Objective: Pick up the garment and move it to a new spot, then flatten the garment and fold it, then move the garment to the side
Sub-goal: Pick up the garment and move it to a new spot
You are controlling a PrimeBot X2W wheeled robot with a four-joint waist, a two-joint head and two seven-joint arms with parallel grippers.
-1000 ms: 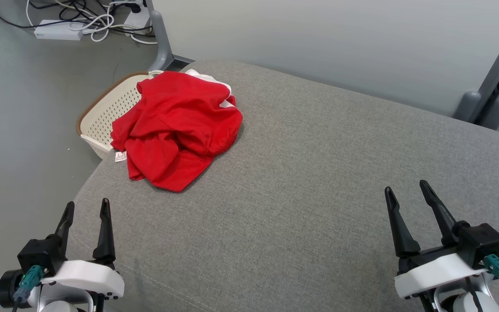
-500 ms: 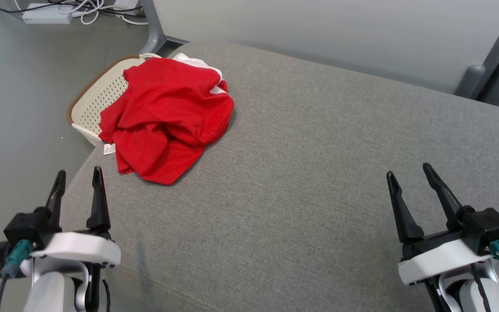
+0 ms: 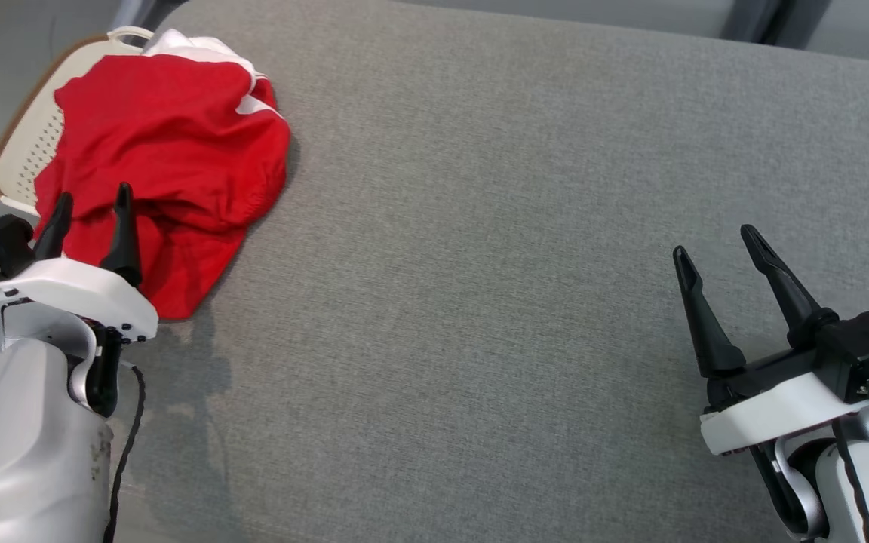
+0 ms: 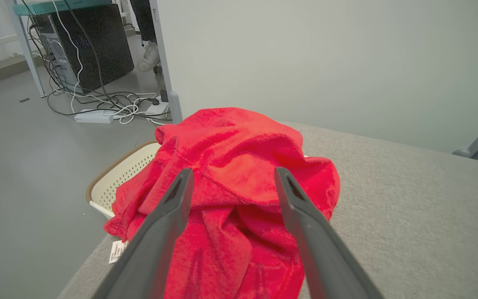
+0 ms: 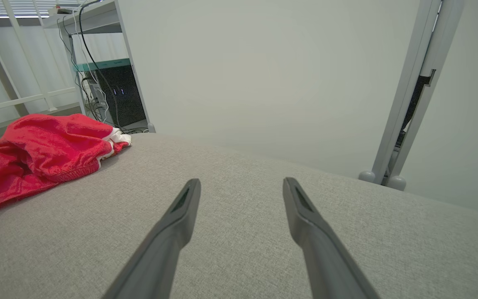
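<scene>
Locate the red garment (image 3: 170,143) at the upper left of the head view: it lies crumpled on the left edge of the grey cushion (image 3: 480,264), and part of it hangs over the cream perforated basket (image 3: 21,154) just beside that edge. Note the left jaws at the lower left, released and spread wide, with both tips in front of the garment's near fold; you cannot tell whether they touch the fabric. In the left wrist view the garment (image 4: 230,145) shows between the two fingers. Note the right jaws at the lower right, also released, empty, over bare cushion and well apart from the garment.
</scene>
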